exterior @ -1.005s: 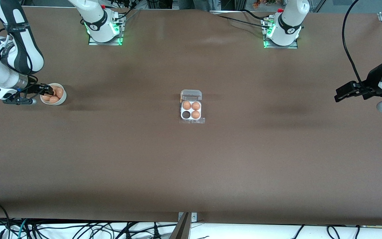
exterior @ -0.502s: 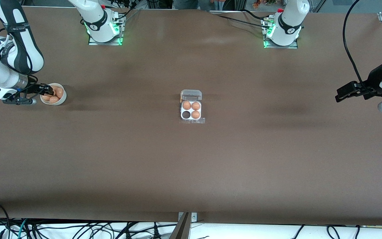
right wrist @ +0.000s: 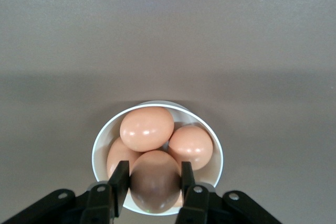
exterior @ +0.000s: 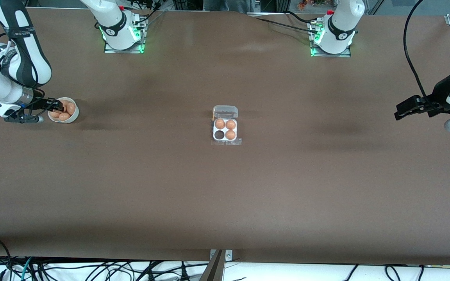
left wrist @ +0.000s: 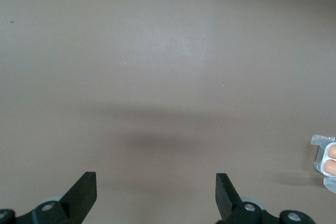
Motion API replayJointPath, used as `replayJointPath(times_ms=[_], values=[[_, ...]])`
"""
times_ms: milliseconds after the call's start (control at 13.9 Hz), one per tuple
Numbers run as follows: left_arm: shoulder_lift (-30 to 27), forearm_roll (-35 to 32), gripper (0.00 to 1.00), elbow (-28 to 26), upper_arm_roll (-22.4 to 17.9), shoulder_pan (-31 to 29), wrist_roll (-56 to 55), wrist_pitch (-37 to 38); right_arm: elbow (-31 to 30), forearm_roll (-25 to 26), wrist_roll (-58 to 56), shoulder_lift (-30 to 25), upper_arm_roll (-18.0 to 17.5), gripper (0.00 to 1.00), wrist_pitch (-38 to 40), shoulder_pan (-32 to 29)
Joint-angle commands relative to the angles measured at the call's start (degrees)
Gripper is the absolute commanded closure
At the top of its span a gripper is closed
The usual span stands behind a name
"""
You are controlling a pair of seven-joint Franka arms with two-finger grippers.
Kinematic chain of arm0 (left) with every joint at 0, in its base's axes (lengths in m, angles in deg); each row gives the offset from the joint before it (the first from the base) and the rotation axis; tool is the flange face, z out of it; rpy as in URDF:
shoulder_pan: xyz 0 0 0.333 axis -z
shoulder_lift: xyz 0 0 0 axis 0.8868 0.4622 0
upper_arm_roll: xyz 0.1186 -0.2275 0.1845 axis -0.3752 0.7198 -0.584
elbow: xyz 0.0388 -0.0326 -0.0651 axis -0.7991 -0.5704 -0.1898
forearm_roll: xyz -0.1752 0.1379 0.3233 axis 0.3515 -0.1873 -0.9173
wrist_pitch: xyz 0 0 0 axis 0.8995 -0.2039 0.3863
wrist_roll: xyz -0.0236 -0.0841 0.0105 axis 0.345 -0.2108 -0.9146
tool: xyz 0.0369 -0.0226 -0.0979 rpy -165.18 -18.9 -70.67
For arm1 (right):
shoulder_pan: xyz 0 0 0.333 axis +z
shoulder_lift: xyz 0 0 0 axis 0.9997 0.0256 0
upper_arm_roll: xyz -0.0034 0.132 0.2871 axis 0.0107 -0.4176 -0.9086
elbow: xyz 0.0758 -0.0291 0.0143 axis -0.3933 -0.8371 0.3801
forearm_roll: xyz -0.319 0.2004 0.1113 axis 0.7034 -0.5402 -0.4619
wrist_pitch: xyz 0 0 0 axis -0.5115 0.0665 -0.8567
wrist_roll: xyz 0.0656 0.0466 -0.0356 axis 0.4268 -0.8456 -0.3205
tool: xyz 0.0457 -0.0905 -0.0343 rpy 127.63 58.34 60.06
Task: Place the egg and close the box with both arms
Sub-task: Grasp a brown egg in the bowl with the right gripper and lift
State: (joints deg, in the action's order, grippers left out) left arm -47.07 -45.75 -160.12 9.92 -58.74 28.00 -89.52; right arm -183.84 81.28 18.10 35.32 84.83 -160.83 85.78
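Smooth orange-tan egg [right wrist: 155, 181] gripped by right hand [right wrist: 152, 183] in bowl [right wrist: 216, 153]

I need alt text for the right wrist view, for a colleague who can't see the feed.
The right claw has its two black fingers closed around one tan egg in a round white bowl. Four more eggs lie in the bowl with it, and plain brown table fills the rest.

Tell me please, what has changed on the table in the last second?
Almost nothing. The right gripper stays in the bowl, its fingers on either side of one egg, not lifted. The left gripper still waits open over the table's end. The box remains open with three eggs and one empty cell.
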Motion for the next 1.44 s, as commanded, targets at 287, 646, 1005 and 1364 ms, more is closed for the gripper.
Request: replayJointPath(times_ms=[287,646,1005,1364], values=[[-0.1,-1.6,0.0,0.7,-0.1,-0.5,1.0,0.8,3.7,-0.3,-1.0,-0.7,-0.3,0.84,7.2,0.4],[0.0,-1.6,0.0,0.7,-0.1,-0.5,1.0,0.8,10.4,-0.3,-0.7,-0.5,-0.4,0.84,14.0,1.8],[0.0,-1.6,0.0,0.7,-0.1,-0.4,1.0,0.8,20.6,-0.9,7.2,2.4,-0.4,0.83,22.2,11.4],[0.0,-1.6,0.0,0.6,-0.1,-0.4,1.0,0.8,30.4,-5.0,21.9,7.9,-0.4,0.83,26.1,24.9]])
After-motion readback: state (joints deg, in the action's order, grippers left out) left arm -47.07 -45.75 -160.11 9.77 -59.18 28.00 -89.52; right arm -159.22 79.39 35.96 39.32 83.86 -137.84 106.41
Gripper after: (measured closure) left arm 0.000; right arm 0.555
